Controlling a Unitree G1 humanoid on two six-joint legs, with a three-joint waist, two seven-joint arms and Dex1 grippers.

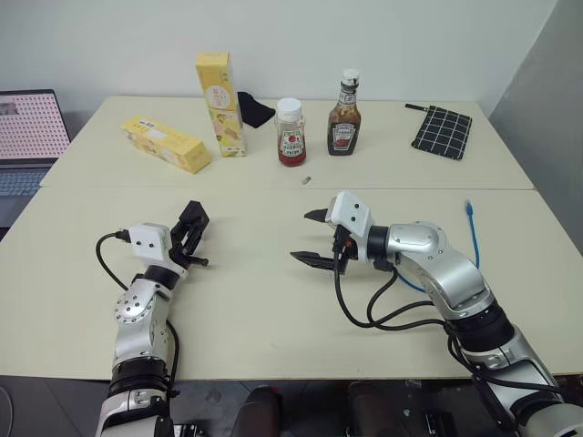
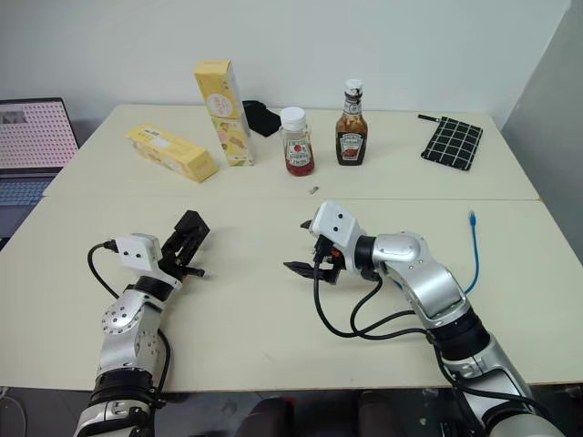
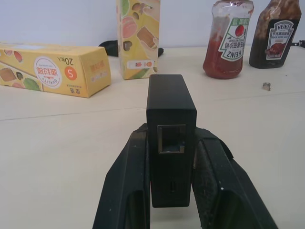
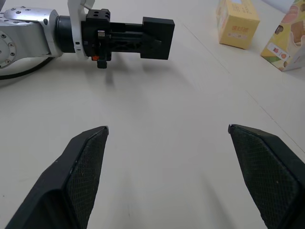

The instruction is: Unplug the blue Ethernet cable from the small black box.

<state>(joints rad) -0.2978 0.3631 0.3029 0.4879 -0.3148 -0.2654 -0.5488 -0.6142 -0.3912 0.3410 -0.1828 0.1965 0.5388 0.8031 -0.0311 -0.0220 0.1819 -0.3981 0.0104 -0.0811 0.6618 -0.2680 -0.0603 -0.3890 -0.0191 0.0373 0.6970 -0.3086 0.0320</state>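
Note:
The small black box (image 3: 170, 138) sits upright between the fingers of my left gripper (image 1: 189, 232), which is shut on it just above the table on the left. The square port on the box's near face is empty. My right gripper (image 4: 167, 129) hovers at the table's middle, open with nothing between its fingers, pointing toward the box (image 4: 156, 31). The blue Ethernet cable (image 1: 474, 235) lies loose on the table at the right, beyond my right forearm, with its plug end (image 2: 472, 218) pointing away from me.
Along the back stand an upright yellow carton (image 1: 219, 102), a lying yellow carton (image 1: 166, 143), a ketchup bottle (image 1: 291, 133) and a brown sauce bottle (image 1: 344, 116). A black grid pouch (image 1: 441, 130) lies back right, a black cloth (image 1: 256, 111) behind the carton, a laptop (image 1: 29, 137) far left.

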